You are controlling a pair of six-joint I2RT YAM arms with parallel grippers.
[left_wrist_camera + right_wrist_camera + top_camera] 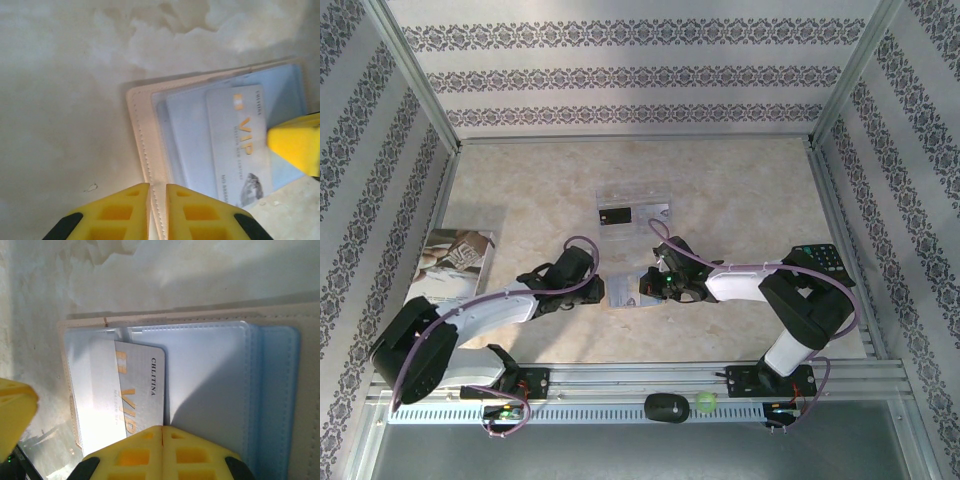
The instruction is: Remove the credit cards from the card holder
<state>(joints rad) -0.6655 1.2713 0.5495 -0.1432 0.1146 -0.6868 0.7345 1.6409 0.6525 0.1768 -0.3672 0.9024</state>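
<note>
Under my right gripper [162, 430], which is clamped on it, the pale card [137, 385] sits partly inside the open card holder [280, 390]; my left gripper [157, 187] is above the holder's edge.

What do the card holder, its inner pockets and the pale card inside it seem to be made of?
The card holder looks like matte leather or imitation leather, with a stitched seam along its edge; which cannot be told. Its inner pockets seem thin translucent pale blue plastic, slightly glossy. The pale card appears to be stiff plastic with a smooth sheen and printed gold letters.
</note>
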